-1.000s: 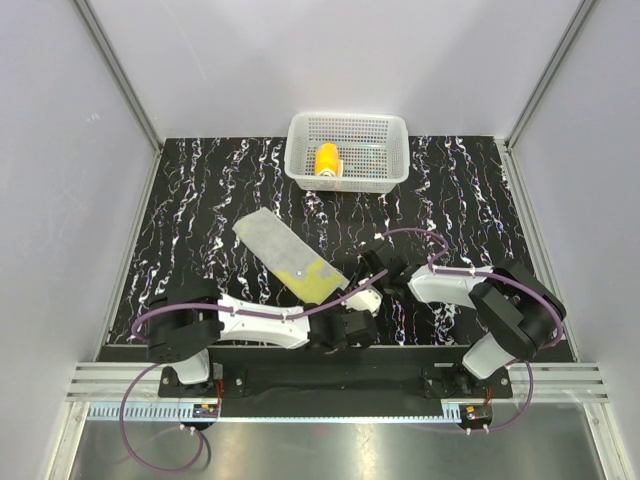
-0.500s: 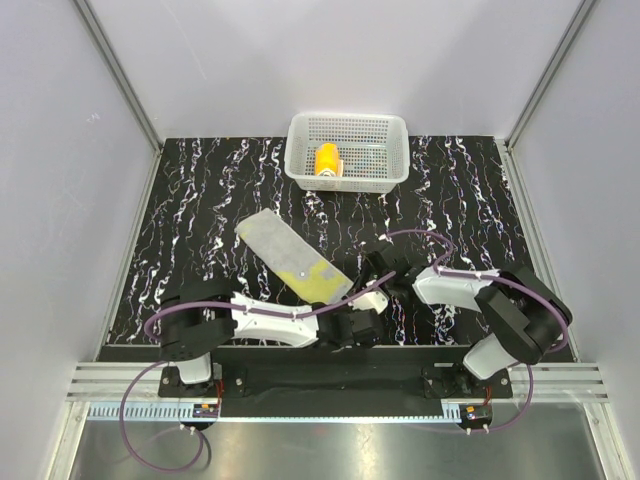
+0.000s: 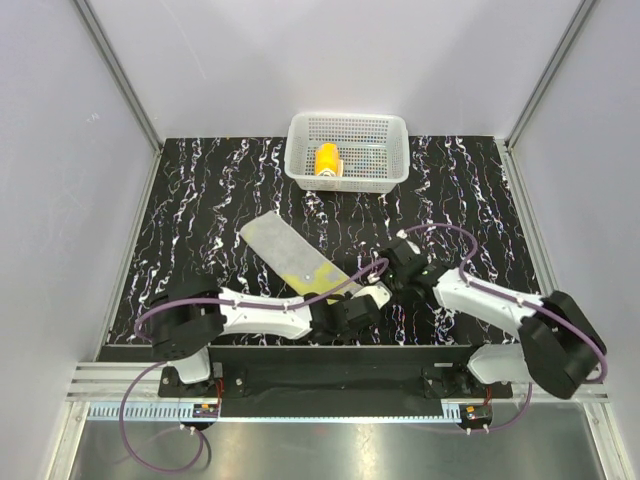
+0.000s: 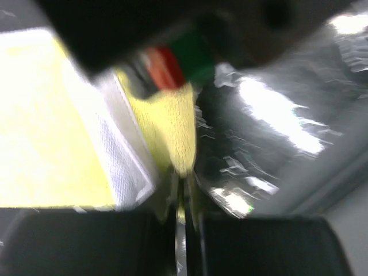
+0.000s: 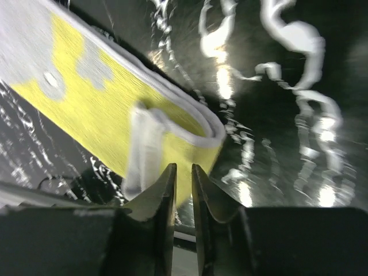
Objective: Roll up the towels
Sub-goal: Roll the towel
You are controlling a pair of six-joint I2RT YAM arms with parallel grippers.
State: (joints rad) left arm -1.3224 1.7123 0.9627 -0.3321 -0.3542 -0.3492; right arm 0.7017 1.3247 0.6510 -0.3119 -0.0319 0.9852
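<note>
The grey towel with yellow-green blotches (image 3: 290, 255) lies as a long folded strip, slanting across the middle of the table. Its near end is yellow and folded over (image 5: 172, 123). My left gripper (image 3: 362, 296) is at that near end, and in the left wrist view the gripper (image 4: 183, 184) is shut on a yellow corner of the towel (image 4: 178, 138). My right gripper (image 3: 392, 268) is just right of the towel end. Its jaws (image 5: 183, 168) stand a narrow gap apart with nothing between them. The orange towel (image 3: 327, 160) sits rolled inside the white basket (image 3: 390, 175).
The white perforated basket stands at the back centre of the black marbled table (image 3: 200, 210). Grey walls and metal rails enclose the table on three sides. Purple cables loop above both arms.
My left gripper has closed on the towel's near end. My right gripper has opened a little and drawn back to the right, a little higher.
</note>
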